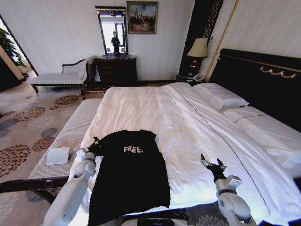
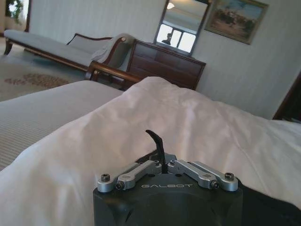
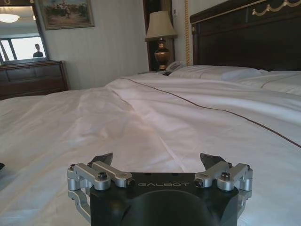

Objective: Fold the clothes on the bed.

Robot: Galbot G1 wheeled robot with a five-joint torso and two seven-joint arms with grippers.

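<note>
The black T-shirt [image 1: 129, 176], which you are to fold, lies flat on the white duvet near the foot of the bed [image 1: 188, 122], chest side up, with the white "FREE" lettering readable and the collar pointing toward the far wall. Its hem reaches the near edge of the bedding.

Left pincer [image 1: 95, 146]: you see it at the shirt's left sleeve, at the shoulder edge of the garment. In the left wrist view its fingers [image 2: 157, 143] are drawn together into one dark tip above the duvet; whether fabric is caught between them cannot be told.

Right pincer [image 1: 212, 165]: it sits over bare duvet, well apart from the shirt on the right side. In the right wrist view its fingers [image 3: 212, 161] stand wide apart with nothing between them.

Surroundings: a pale striped bench [image 1: 70, 136] runs along the bed's left side and carries a small white box [image 1: 57, 156]. Pillows [image 1: 221, 96] rest against the dark headboard [image 1: 263, 80]; a lamp [image 1: 198, 49] stands beside it. A dark dresser [image 1: 115, 69] with a mirror [image 1: 112, 30] stands at the far wall, next to a chaise [image 1: 59, 77].
</note>
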